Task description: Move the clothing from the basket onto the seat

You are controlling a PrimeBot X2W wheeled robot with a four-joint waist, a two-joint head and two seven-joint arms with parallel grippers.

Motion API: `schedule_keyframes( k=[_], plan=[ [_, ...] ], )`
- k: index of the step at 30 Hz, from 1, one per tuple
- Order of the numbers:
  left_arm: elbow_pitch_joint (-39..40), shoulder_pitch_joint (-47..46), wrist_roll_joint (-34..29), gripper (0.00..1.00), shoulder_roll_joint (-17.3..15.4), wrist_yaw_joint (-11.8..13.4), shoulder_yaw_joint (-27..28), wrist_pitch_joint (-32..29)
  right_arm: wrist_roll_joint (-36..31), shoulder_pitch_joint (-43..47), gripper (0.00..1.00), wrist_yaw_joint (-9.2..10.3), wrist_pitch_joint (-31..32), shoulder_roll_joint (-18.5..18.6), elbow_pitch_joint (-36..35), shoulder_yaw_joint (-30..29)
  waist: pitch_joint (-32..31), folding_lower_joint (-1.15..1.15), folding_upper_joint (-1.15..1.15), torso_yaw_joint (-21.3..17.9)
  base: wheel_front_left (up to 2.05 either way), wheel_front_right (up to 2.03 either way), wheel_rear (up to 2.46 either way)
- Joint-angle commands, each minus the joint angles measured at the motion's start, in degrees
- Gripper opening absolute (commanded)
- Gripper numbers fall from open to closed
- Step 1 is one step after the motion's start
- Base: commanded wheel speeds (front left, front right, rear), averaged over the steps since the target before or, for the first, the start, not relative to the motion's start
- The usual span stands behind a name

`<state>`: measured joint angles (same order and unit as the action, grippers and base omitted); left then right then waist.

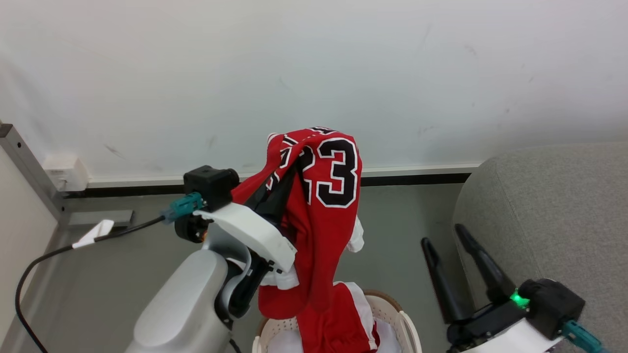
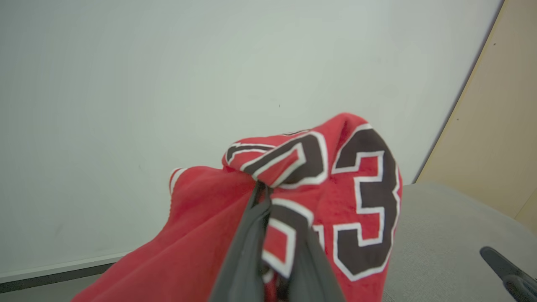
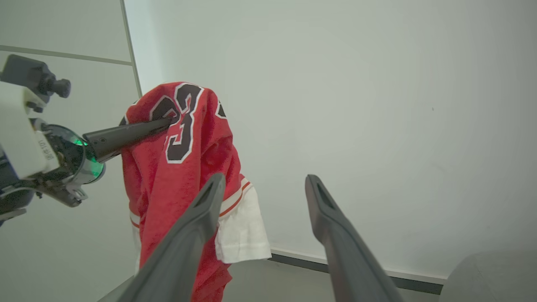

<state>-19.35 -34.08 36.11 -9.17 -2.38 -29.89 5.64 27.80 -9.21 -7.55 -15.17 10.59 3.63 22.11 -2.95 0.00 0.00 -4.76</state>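
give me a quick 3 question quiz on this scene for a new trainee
1. True or false: the left gripper is shut on the jersey.
2. Pick one. The right gripper is: A) shut on the jersey, B) open, holding nothing, C) shut on a cable.
3. Fill in: the big grey thing beside the right gripper in the head view is the ___.

Key: 1 true; 2 B; 3 seat.
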Motion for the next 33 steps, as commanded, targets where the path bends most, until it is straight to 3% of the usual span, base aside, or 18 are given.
schedule_keyframes(
  k=[1, 8, 16, 25, 33],
  plan=[
    [0.3, 0.5, 0.3, 0.0, -0.2, 0.2, 0.1, 0.2, 0.7, -1.4, 1.0, 0.12, 0.0, 0.4, 0.2, 2.0, 0.1, 0.0, 0.0, 0.0, 0.0, 0.0, 0.0],
    [-0.1, 1.1, -0.2, 0.0, 0.5, -0.2, -1.5, 0.1, 6.1, -8.3, 1.0, 0.12, 0.0, 0.6, 6.0, 12.4, 0.0, 0.0, 0.0, 1.9, 0.0, 0.0, 0.0],
    [-0.5, 1.8, -0.4, 0.0, 3.1, -1.4, -5.6, -0.7, 12.8, -14.9, 1.0, 0.12, 0.0, 0.4, 17.4, 20.8, -0.6, 0.0, 0.0, 7.3, 0.0, 0.0, 0.0],
    [0.2, 1.4, 0.9, 0.0, 5.6, -2.4, -10.9, -1.9, 23.8, -22.8, 1.0, 0.12, 0.0, -0.7, 31.3, 34.3, -1.1, 0.0, 0.0, 13.0, 0.0, 0.0, 0.0],
    [0.3, 0.2, 2.9, 0.0, 6.1, -2.3, -13.6, -2.1, 32.2, -28.7, 1.0, 0.12, 0.0, -3.3, 37.9, 39.4, -1.2, 0.0, 0.0, 15.5, 0.0, 0.0, 0.0]
  ],
)
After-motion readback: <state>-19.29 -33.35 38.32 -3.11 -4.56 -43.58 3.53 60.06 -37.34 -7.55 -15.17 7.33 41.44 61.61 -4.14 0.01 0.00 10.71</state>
